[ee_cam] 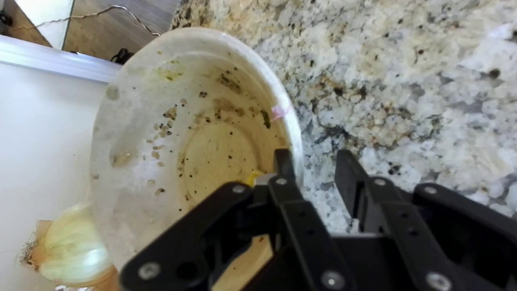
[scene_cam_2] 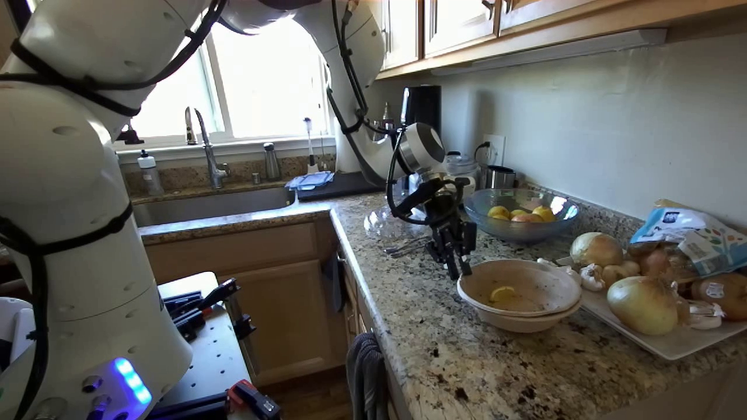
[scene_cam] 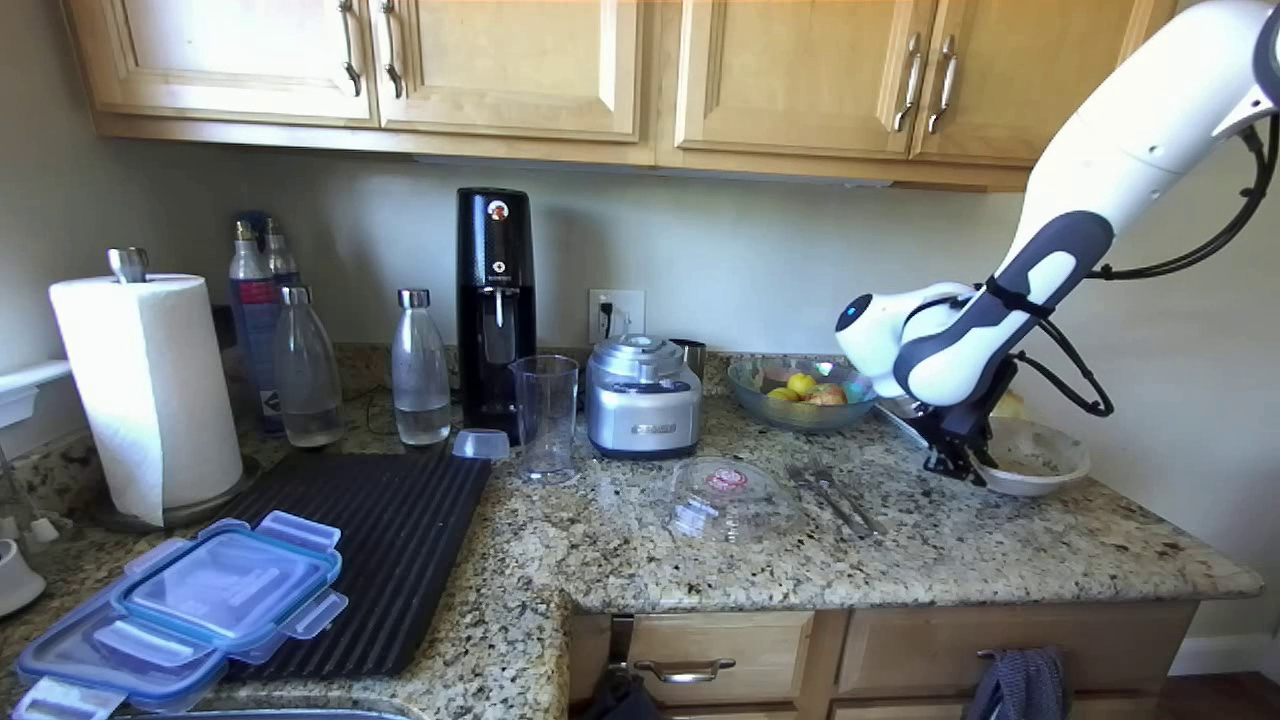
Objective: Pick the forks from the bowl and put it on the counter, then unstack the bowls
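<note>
Black two-finger gripper, lower right of the wrist view: fingers parted, holding nothing, placed either side of the rim of the wide, shallow off-white upper bowl. In an exterior view, right of centre, slim silvery metal forks lie on the speckled beige-brown granite counter. In an exterior view, lower right, the upper bowl nests in a matching lower bowl. Judged hazards: gripping too deep could lift both; uneven lifting could tip out the yellow wedge-shaped scrap.

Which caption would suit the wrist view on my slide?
Black two-fingered gripper, jaws parted, at the rim of a round, off-white, stained bowl; speckled granite counter beneath.
</note>
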Controlling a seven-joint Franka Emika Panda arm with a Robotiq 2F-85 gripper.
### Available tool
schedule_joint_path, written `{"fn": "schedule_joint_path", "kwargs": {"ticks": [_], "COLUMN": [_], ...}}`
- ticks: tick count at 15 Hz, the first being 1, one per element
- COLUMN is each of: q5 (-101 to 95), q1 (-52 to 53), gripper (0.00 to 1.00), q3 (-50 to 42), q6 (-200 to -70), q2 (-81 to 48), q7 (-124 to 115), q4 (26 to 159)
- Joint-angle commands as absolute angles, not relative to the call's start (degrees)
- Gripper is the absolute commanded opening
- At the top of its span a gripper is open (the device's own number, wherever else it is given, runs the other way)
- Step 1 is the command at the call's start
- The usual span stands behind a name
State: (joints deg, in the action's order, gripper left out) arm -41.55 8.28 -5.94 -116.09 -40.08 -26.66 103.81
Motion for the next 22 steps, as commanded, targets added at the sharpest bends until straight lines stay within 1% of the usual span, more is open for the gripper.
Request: {"fn": "schedule_joint_path", "kwargs": {"ticks": [1,6,8,12,15,22], "q5": [-42.77,-35.87,-33.23,-28.61,-23.83,-11.21], "q1": [8.73,6.38,5.96,3.52,0.86,-7.34], "gripper": [0.64,0.97,1.0,1.0,1.0,1.0], "q3": [-6.28,-3.29,-3.36,-4.4,-5.7,-7.47], "q6": [-118.55,-118.56,-119.01,-116.73,-115.48,-118.24], "q2": [-36.34,-32.04,-30.45,-28.69,-28.5,-29.32], "q7": [-28.05,-22.7,-20.23,-12.36,-11.67,-8.24], "q4": [107.52,108.29,108.24,107.11,106.02,105.92]}}
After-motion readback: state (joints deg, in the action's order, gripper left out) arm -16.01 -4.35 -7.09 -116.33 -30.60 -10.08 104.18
